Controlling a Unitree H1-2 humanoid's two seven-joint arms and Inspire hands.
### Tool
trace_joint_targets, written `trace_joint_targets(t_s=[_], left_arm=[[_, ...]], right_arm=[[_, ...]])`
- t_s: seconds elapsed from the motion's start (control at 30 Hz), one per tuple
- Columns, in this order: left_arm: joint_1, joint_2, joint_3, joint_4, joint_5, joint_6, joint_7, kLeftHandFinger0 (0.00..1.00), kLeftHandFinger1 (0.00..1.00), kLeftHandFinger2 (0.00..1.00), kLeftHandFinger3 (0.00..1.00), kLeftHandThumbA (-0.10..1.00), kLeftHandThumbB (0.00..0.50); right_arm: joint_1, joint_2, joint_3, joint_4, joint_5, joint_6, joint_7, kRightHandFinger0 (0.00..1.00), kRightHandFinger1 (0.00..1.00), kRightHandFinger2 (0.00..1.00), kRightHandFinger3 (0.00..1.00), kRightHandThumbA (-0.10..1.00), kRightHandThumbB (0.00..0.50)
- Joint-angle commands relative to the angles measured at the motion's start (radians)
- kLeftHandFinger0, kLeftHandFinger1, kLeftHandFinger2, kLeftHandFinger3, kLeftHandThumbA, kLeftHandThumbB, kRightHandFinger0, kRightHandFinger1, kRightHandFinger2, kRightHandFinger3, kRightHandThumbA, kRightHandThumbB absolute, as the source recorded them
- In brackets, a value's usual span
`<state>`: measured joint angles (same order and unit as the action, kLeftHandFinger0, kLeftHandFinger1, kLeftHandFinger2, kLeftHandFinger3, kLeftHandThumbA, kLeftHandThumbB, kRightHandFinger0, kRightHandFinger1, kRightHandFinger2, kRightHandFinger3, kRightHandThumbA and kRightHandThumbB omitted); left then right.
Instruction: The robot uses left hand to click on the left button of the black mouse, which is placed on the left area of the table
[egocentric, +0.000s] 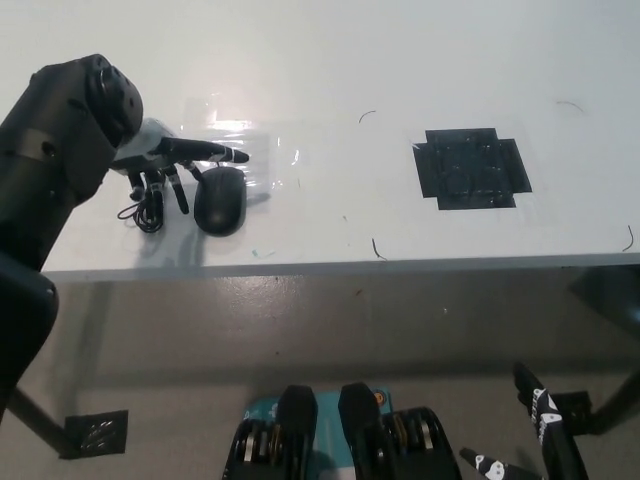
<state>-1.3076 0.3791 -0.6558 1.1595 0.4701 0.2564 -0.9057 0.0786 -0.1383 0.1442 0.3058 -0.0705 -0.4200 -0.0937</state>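
The black mouse lies on the left part of the white table, close to the front edge. My white left hand sits just to its left and behind it, open and holding nothing. One dark finger stretches out to the right over the mouse's far end, just above its buttons; I cannot tell if it touches. The other fingers hang down beside the mouse's left flank. My black right hand rests low at the bottom right, below the table and only partly in view.
The mouse's coiled cable lies left of it under the hand. A black tape patch marks the table's right half. The table's front edge runs across the middle. A small black tape square lies on the floor.
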Motion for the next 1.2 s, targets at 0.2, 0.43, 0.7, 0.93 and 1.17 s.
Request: trace_joint_targets(t_s=[0.2,0.43,0.7,0.93,1.17], left_arm=[[-0.142,0.168,0.119,-0.225,-0.047,-0.001,-0.089,0.00,0.24,0.64,1.00,1.00,0.500],[-0.122,0.374,0.305,-0.753,-0.115,0.214,-0.234,0.07,0.36,0.69,1.00,1.00,0.419],[0.276,0.412,0.808,-1.372,-0.535,0.214,-0.055,0.01,0.01,0.21,1.00,1.00,0.411],[0.867,0.213,1.146,-1.960,-1.009,0.214,0.301,1.00,0.60,0.65,1.00,1.00,0.357],[1.506,-0.073,1.048,-2.035,-1.015,-0.432,0.333,1.00,1.00,1.00,1.00,1.00,0.311]], right_arm=[[-0.005,-0.013,-0.002,-0.015,-0.002,-0.050,-0.010,1.00,1.00,1.00,1.00,1.00,0.407],[0.049,-0.013,0.005,-0.037,0.006,-0.050,0.002,1.00,1.00,1.00,1.00,1.00,0.408],[0.072,-0.015,0.021,-0.032,-0.011,-0.050,-0.012,1.00,1.00,1.00,1.00,1.00,0.386],[0.103,-0.006,0.024,-0.027,-0.010,-0.050,-0.020,1.00,1.00,1.00,1.00,1.00,0.388],[0.129,0.009,0.037,-0.015,-0.019,-0.050,-0.042,1.00,1.00,1.00,1.00,1.00,0.383]])
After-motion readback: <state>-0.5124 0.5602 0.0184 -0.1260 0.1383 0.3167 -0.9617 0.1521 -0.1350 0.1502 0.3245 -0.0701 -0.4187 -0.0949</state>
